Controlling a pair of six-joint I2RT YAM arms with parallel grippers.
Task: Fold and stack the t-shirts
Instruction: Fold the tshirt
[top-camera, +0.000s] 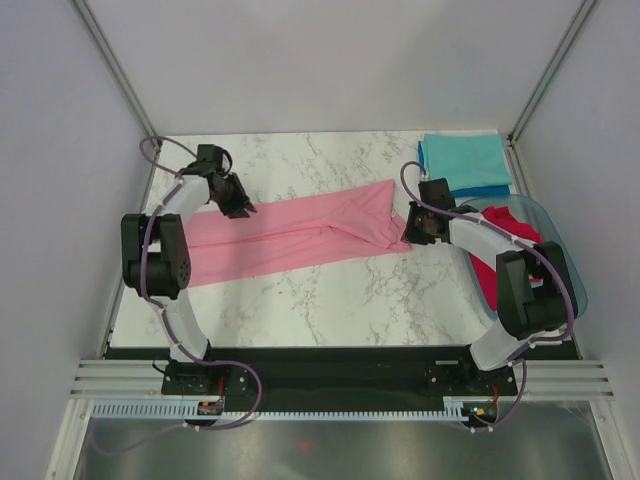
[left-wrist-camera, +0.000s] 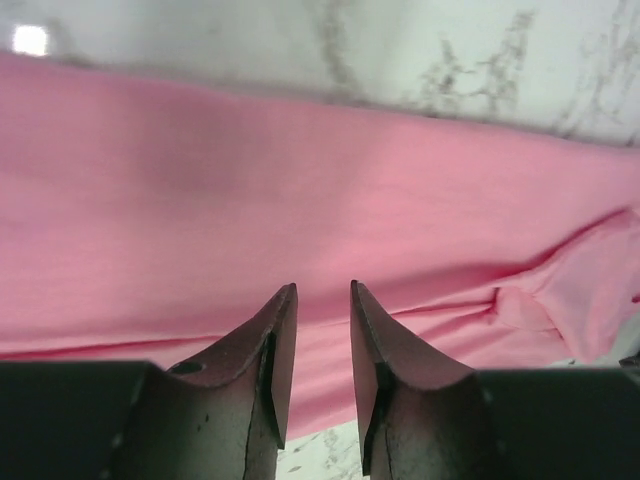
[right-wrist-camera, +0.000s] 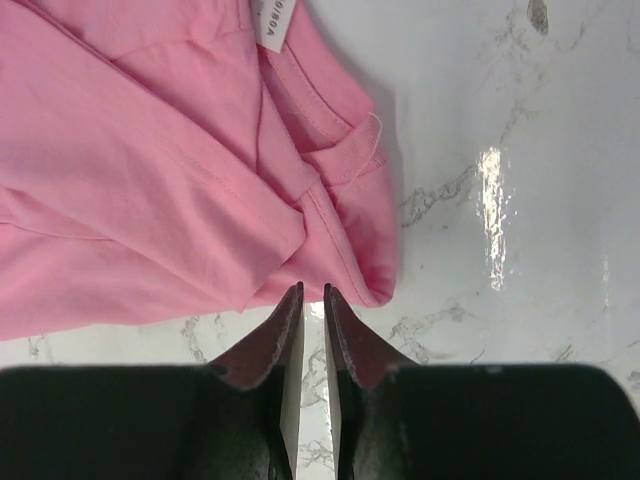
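Observation:
A light pink t-shirt (top-camera: 300, 235) lies stretched out in a long band across the marble table. My left gripper (top-camera: 240, 206) hovers over its far edge near the left end. Its jaws stand a little apart with nothing between them, and pink cloth (left-wrist-camera: 300, 200) fills the left wrist view. My right gripper (top-camera: 413, 231) is at the shirt's right end. Its jaws are closed to a thin slit, empty, with the tips at the bunched collar edge (right-wrist-camera: 340, 200). Folded teal and blue shirts (top-camera: 463, 160) lie at the back right. A crimson red shirt (top-camera: 498, 255) lies in the tub.
A clear bluish plastic tub (top-camera: 560, 250) stands at the table's right edge, under the right arm. Grey walls and frame posts close in the table on the left, back and right. Bare marble (top-camera: 330, 300) shows in front of the pink shirt.

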